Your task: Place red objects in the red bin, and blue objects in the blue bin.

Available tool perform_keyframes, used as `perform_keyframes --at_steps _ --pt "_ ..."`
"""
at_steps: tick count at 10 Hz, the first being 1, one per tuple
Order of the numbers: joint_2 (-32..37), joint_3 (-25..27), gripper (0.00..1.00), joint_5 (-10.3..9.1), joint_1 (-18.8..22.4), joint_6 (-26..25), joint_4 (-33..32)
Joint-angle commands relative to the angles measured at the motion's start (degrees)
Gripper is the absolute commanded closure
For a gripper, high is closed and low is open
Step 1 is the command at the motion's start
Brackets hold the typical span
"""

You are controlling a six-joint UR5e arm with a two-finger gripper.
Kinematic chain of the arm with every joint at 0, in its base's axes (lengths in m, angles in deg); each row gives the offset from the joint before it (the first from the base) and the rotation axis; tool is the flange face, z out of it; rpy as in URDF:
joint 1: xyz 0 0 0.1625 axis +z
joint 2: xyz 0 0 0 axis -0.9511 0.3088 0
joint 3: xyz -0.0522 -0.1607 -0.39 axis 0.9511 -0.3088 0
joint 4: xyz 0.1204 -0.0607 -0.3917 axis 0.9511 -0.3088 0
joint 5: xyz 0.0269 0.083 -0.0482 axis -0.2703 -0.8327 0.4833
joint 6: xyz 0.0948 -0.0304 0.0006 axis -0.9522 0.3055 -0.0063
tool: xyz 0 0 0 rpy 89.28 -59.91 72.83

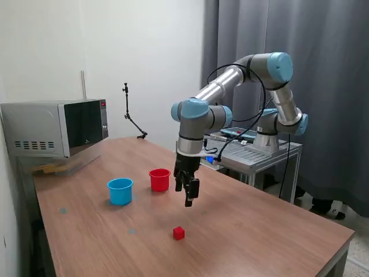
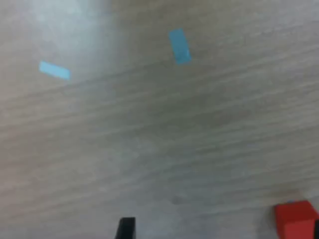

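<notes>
One small red cube [image 1: 179,232] lies on the wooden table [image 1: 259,231]; in the wrist view this red cube [image 2: 296,219] shows at the frame's edge. My gripper [image 1: 188,195] hangs in the air above the table, behind the cube and beside the red cup [image 1: 159,179]. In the wrist view the gripper [image 2: 221,232] is open, with two black fingertips [image 2: 125,228] showing and wood and the red cube between them. The light blue cup [image 1: 120,191] stands to the exterior view's left of the red cup. No blue cubes are in view.
A microwave [image 1: 55,127] stands at the table's far left corner with a thin black stand [image 1: 130,115] beside it. A metal cart [image 1: 253,153] carries the arm's base beyond the table. Small blue tape marks [image 2: 179,46] lie on the wood.
</notes>
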Motion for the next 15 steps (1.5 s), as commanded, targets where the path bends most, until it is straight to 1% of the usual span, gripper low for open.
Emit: perform_keyframes --at_steps 1,2,3,5,6,7,8,9,10,11,13,15 --pt "-2.6 -4.0 0.00 -1.35 0.3 10.0 0.5" --pt "-3.2 -4.2 0.00 -5.80 0.1 16.5 0.4" --pt "-3.5 -4.8 0.00 -8.10 0.0 19.3 0.4" --pt "-3.9 -5.6 0.00 -8.30 0.5 19.5 0.3" --pt "-4.0 -6.2 0.00 -7.69 1.3 17.2 -0.1" --pt "-4.3 -6.4 0.00 -7.51 1.3 12.4 -0.3" --pt "-4.9 -6.8 0.00 -6.99 1.3 11.4 -0.4" --pt "-5.4 -7.4 0.00 -5.33 2.0 10.0 -0.3" --pt "-5.9 -7.6 0.00 -4.79 2.4 6.5 -0.4" --pt "-6.8 -7.7 0.00 -4.79 2.5 5.2 -0.4" --pt "-8.5 -8.0 0.00 -4.88 3.7 5.2 -0.5" --pt "-9.9 -10.1 0.00 -4.88 3.7 5.5 -1.0"
